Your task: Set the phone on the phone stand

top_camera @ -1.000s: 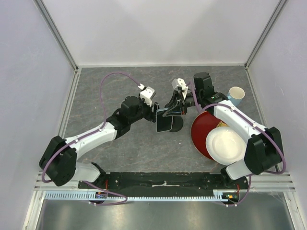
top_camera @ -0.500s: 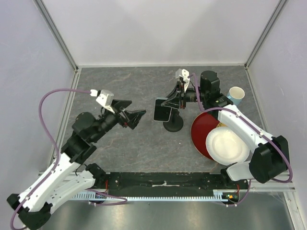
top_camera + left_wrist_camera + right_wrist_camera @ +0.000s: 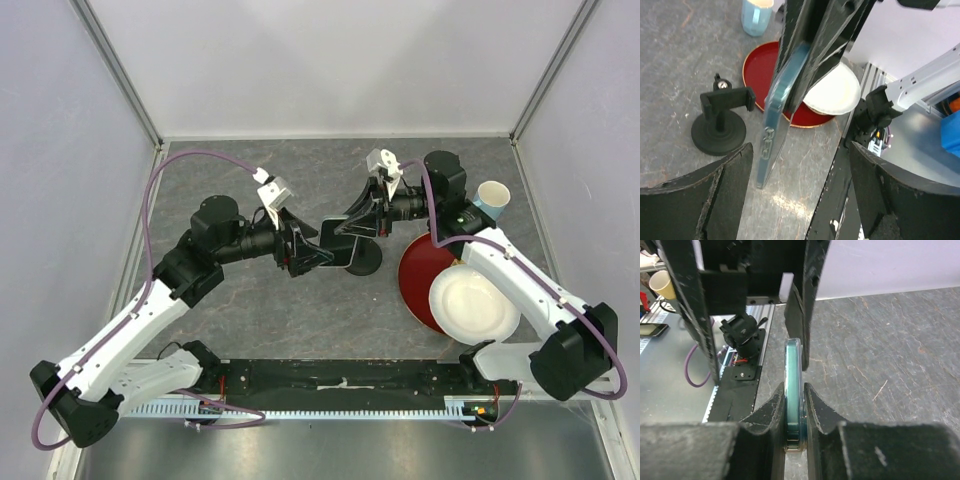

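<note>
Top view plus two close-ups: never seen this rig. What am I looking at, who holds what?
Two robot arms are bolted to a grey table. The wide picture looks down from above; each close-up comes from a camera on one wrist. The right hand is clamped on the phone, holding it on edge. The left hand is open, facing the phone, not gripping it. On the table: the black phone stand, a red plate with a white plate partly on it, and a cup.

Bright, even light from above fills the top view, and shadows there are short and soft. In the left wrist view, pale glare sits on the table at lower centre. Near fingers look soft along the bottom edge.
</note>
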You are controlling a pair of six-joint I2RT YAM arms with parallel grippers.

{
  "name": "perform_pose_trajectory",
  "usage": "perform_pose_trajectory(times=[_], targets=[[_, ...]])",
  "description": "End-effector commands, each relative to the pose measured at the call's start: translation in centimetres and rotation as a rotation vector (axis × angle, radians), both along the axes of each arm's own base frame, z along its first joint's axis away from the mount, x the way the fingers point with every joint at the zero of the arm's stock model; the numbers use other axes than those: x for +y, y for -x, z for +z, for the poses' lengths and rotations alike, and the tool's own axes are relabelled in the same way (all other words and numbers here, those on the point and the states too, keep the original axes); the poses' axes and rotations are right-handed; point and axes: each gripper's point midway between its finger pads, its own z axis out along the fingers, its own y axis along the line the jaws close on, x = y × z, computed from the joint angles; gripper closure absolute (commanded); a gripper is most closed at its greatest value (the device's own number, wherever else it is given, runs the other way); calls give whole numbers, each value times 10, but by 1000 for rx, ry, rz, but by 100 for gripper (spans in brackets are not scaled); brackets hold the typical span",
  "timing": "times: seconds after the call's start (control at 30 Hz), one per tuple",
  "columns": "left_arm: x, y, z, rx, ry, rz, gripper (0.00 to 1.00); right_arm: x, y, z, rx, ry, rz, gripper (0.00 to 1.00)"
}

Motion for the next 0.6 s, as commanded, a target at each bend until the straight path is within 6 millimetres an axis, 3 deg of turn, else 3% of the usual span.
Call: perform_pose_trajectory(times=[0.0,0.3,0.4,0.5,0.53,0.57], targets=[[1,6,1,-46,-13,-49,17,-5,24,49,-112,-89,87,100],[-15,2,-11,-15,-16,-113,24,-6,45,57,-124,-117,169,100],[-22,5,-8,-13,10,-162,43,-5,45,57,-125,-118,172,100],[-26,6,-6,-16,20,-186,71,-3,45,57,-117,-118,172,100],[-25,6,-5,-24,22,-180,93,-3,43,57,-115,-117,163,94],[-24,3,-4,-27,20,-165,98,-3,41,58,-115,-118,151,86]])
